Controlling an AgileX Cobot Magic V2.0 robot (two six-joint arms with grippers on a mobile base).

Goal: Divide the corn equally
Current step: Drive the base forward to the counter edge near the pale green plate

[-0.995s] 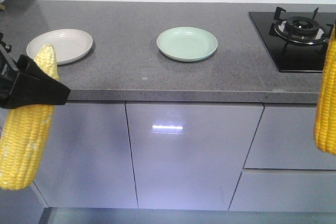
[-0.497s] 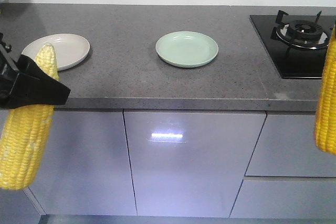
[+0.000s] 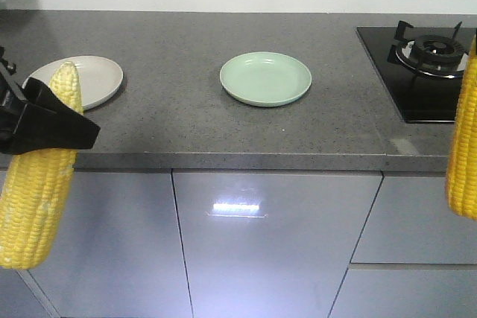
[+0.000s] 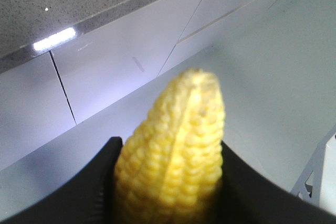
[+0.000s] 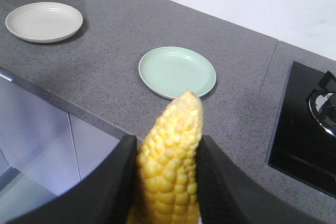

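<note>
Two plates sit on the counter [image 3: 186,124]: one plate [image 3: 265,77] dead center, the other plate [image 3: 86,80] at 9 o'clock, stove [image 3: 428,65] at 3 o'clock.

1. Light is bright and even, coming from above.
2. A white glare streak sits on the glossy cabinet door [image 3: 237,207]; it shows again in the left wrist view.
3. Plates cast soft, short shadows on the counter [image 3: 186,117].
4. The left wrist view is soft; the corn [image 4: 170,156] close up is blurred.
5. The right wrist view is sharper farther back.
</note>
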